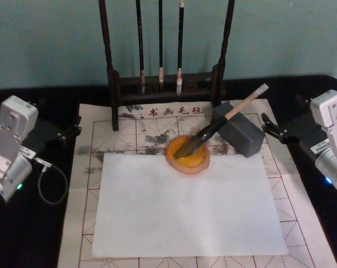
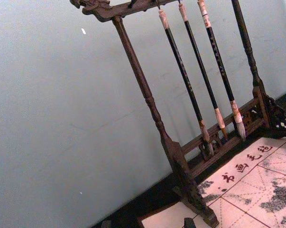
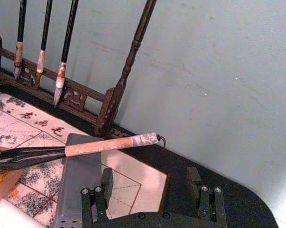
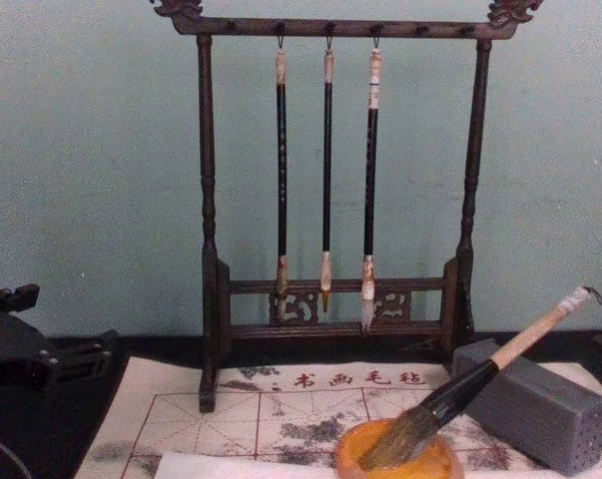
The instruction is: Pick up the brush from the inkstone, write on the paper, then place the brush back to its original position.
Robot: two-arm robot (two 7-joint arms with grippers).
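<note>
The brush [image 1: 213, 129] lies slanted, its grey-brown tuft in the round orange inkstone [image 1: 197, 163] and its tan handle propped on a grey block [image 1: 243, 137]. In the chest view the brush [image 4: 480, 384] rises to the right out of the inkstone [image 4: 435, 465]. A white sheet of paper [image 1: 185, 206] lies in front of the inkstone on the gridded felt mat [image 1: 302, 223]. My right gripper [image 1: 267, 125] is open at the right of the block; in the right wrist view its gap [image 3: 150, 183] is empty, just short of the brush [image 3: 100, 146] handle's end. My left gripper [image 1: 73, 127] is open, parked at the mat's left edge.
A dark wooden rack [image 1: 168, 84] with three thin hanging brushes [image 4: 326, 170] stands at the back of the mat against a pale wall. The grey block [image 4: 540, 409] sits right of the inkstone. Black tabletop [image 1: 45, 234] flanks the mat on both sides.
</note>
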